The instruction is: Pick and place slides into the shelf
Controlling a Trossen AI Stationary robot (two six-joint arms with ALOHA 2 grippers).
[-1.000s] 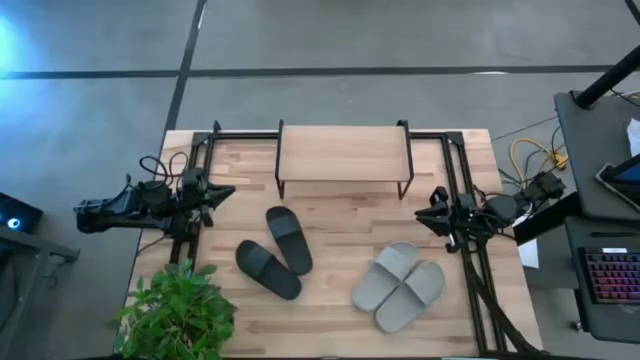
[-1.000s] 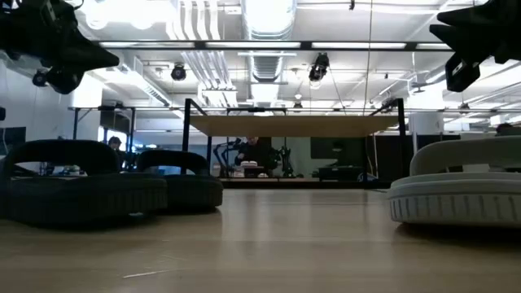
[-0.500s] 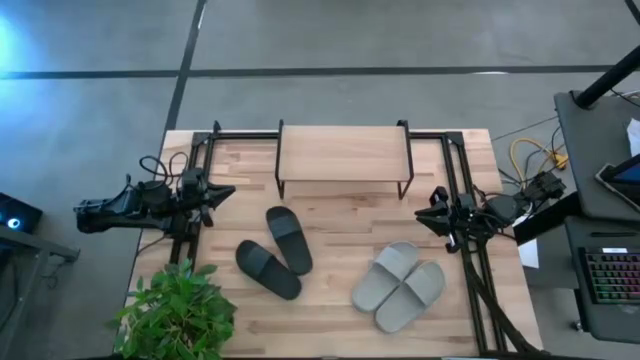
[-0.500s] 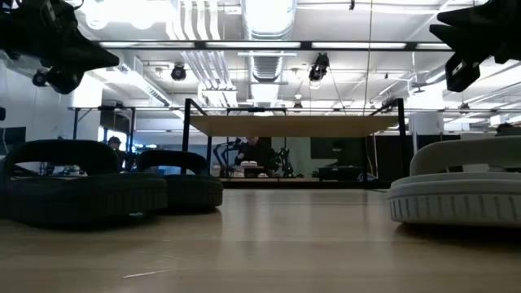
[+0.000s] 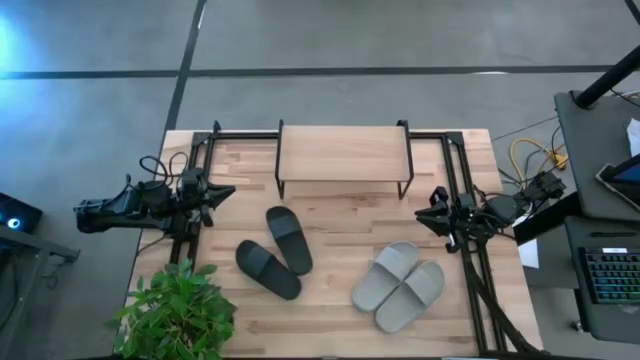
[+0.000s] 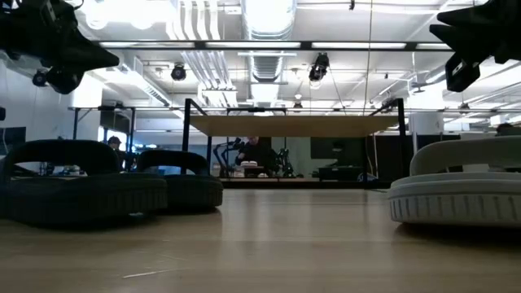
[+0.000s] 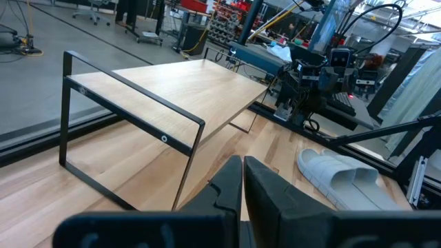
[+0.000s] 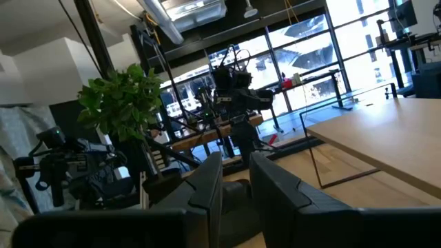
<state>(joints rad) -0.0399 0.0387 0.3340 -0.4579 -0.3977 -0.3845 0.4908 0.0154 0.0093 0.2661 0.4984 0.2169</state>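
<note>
left claw (image 5: 222,191), at the left of the high view, hovers above the surface (image 5: 340,215) with its fingers pressed together and nothing between them; the left wrist view shows the two dark fingers touching. right claw (image 5: 425,217), at the right of the high view, also hangs clear of the surface, its fingers a narrow gap apart and holding nothing. below and right of the left claw lie the black slides (image 5: 277,251), side by side in the lower centre-left of the high view, one angled against the other. below and left of the right claw lie the grey slides (image 5: 400,287), touching each other in the lower centre-right. the shelf (image 5: 343,152) stands at the upper centre of the surface, between the two arms, its plank top bare and, in the low view, nothing visible beneath it. a potted plant (image 5: 178,311) occupies the lower left corner. judged from this layout, the task has not begun: all four slides rest on the surface, well apart from the shelf, and each remains to be grasped and placed.
</note>
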